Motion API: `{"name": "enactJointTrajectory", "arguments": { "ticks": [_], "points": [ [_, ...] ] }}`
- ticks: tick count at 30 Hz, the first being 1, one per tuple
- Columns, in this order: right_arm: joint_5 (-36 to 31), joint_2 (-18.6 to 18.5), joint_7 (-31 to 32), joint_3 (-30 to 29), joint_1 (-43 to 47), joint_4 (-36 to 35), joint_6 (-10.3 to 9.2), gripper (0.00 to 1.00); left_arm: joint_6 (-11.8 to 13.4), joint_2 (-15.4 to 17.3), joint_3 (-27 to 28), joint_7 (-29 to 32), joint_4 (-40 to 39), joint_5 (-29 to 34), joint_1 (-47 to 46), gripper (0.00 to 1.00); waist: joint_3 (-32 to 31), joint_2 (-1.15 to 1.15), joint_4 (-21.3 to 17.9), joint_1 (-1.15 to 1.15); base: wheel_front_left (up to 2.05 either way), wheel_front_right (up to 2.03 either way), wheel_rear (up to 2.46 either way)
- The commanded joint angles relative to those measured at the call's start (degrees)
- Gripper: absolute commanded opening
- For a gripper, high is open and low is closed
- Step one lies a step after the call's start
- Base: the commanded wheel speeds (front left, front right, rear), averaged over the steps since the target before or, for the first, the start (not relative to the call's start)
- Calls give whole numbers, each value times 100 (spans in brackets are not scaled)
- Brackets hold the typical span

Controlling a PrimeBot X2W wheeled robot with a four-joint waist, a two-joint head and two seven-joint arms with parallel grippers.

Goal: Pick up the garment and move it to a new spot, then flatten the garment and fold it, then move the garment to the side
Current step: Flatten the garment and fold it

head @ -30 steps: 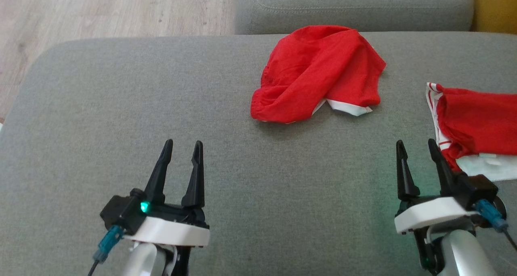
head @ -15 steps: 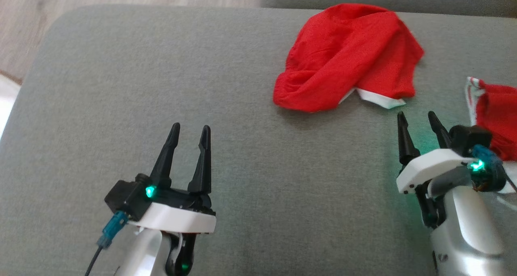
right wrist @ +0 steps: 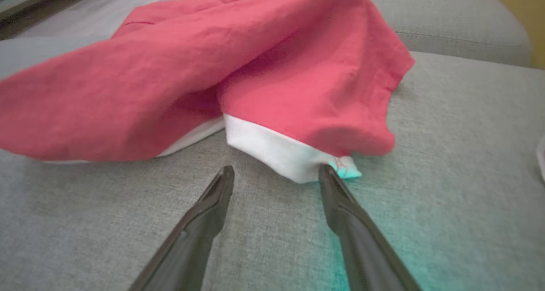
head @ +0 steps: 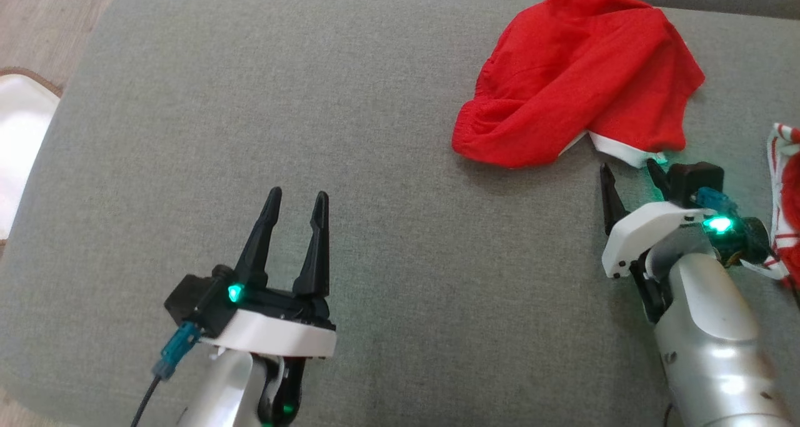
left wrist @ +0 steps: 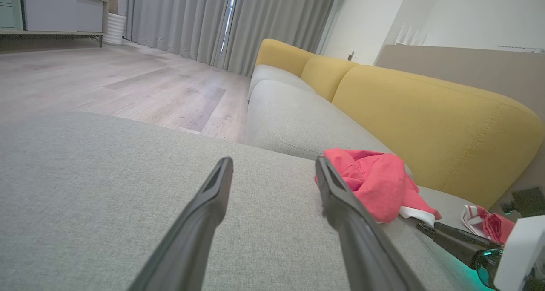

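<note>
Garment (head: 575, 83) (left wrist: 374, 184) (right wrist: 213, 69), red with a white hem (head: 619, 152) (right wrist: 272, 152), crumpled in a loose heap. Lay on a grey cushion (head: 312, 102), with one fold draped over another and the hem poking out on the near side.

Just short of that hem, right gripper (head: 628, 167) (right wrist: 276, 169): fingers spread apart, nothing between them, one tip at the hem's corner (touching or only close, could not tell), the other over bare cushion just beside the garment's edge. Cast a green glow on that corner.

Well apart from the garment, nearer the robot and to the garment's left in the head view, left gripper (head: 299, 194) (left wrist: 273, 161): likewise parted and empty, above the cushion.

To the garment's right, near but not touching, a second red cloth (head: 784, 183) (left wrist: 489, 225) with red-and-white striped trim.

Behind the garment, a further grey seat (left wrist: 294, 125) and a yellow backrest (left wrist: 425, 116); off beyond the garment's left, pale wooden floor (left wrist: 127, 78).
</note>
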Motion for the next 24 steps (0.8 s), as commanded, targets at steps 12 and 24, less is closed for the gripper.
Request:
{"name": "enactJointTrajectory", "arguments": {
  "ticks": [12, 24],
  "points": [
    [-773, -8, -327, -121, -704, 540, 39, 0, -33, 47, 125, -29, -145, -44, -317, 100, 89, 0, 5, 0, 0, 0, 0],
    [-190, -8, -985, 116, -656, 693, 39, 0, -33, 50, 204, -29, -99, -19, -221, 100, -228, 0, -300, 0, 0, 0, 0]
  ]
}}
